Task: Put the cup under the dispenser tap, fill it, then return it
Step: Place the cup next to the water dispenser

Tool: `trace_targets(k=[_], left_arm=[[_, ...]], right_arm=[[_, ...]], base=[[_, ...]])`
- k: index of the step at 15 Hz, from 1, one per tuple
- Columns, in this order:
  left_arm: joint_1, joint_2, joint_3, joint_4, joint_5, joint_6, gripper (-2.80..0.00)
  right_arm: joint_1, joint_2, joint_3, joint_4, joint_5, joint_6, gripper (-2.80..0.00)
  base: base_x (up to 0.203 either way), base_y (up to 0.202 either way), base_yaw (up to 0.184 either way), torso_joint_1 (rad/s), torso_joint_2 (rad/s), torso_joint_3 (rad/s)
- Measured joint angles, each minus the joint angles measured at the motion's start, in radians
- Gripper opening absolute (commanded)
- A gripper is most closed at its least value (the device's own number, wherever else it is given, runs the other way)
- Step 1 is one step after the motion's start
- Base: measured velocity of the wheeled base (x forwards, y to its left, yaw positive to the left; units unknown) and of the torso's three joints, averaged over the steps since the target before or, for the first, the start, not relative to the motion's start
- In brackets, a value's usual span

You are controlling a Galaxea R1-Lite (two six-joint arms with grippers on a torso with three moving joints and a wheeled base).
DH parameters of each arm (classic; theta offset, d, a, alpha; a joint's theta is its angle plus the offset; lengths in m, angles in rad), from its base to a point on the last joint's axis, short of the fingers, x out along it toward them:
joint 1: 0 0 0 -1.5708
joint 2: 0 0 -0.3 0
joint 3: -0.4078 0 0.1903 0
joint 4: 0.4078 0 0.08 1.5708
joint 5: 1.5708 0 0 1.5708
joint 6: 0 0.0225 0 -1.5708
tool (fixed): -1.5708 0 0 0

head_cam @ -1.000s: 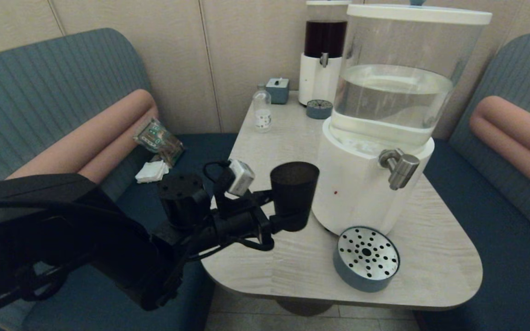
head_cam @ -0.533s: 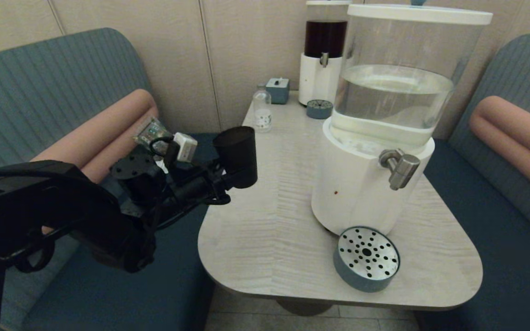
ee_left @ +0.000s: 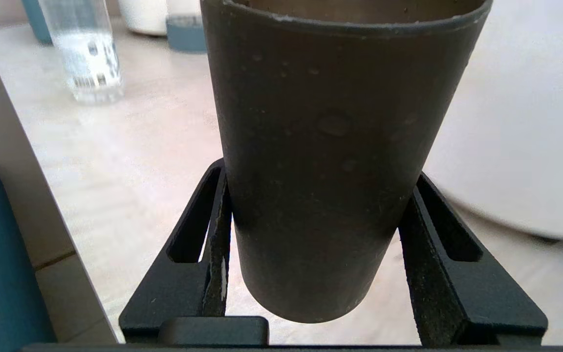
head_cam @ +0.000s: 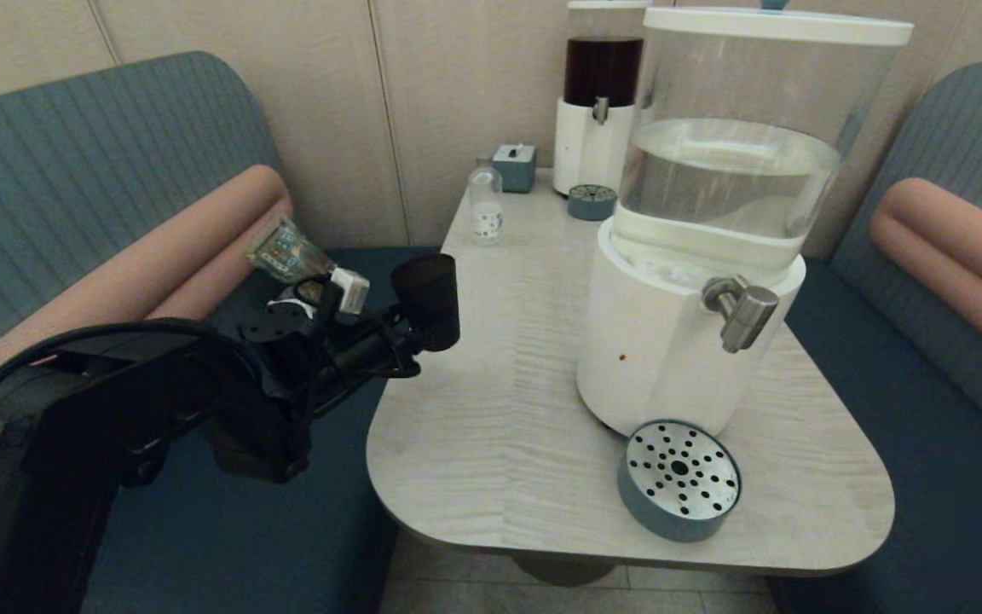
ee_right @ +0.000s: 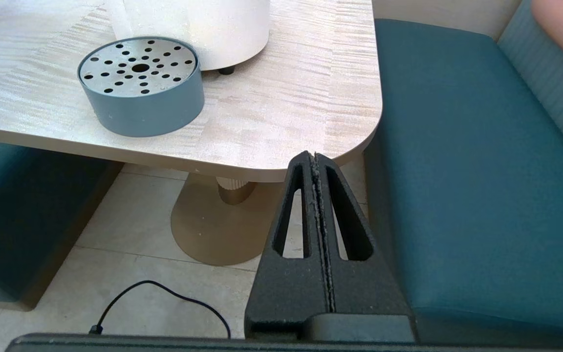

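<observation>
The cup (head_cam: 425,298), dark and tapered, stands upright at the table's left edge, held low by my left gripper (head_cam: 423,339), which is shut on it. In the left wrist view the cup (ee_left: 330,146) fills the gap between both fingers (ee_left: 218,230); I cannot tell whether its base touches the tabletop. The dispenser tap (head_cam: 742,311), a brushed-metal spigot, juts from the white base of the big clear-tank dispenser (head_cam: 678,341), well right of the cup. My right gripper (ee_right: 314,157) hangs shut and empty below the table's near right corner, out of the head view.
A blue-grey drip tray (head_cam: 678,479) with a perforated metal top sits below the tap. A small clear bottle (head_cam: 486,205), a blue box (head_cam: 515,166), the slimmer dark-liquid dispenser (head_cam: 600,94) and its little tray (head_cam: 591,202) stand at the back. Benches flank the table (head_cam: 499,409).
My left gripper has carried the cup from beside the dispenser's white base leftward and back to the table's left edge, then slightly lower. The right arm has not moved.
</observation>
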Motion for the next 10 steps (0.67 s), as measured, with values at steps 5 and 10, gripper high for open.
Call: trace_targets(k=[5,10], left_arm=[[0.0,0.1,-0.049,0.001,0.0,0.008,-2.8],[0.0,0.136,-0.077,0.0,0.001,0.006,-2.8]], right_arm=[[0.0,0.0,0.0,0.0,0.0,0.001,-2.8],[0.0,0.0,0.0,0.0,0.0,0.001,-2.8]], base=[[0.0,0.0,0.0,0.0,0.0,0.0],[0.0,0.0,0.0,0.0,0.0,0.0]])
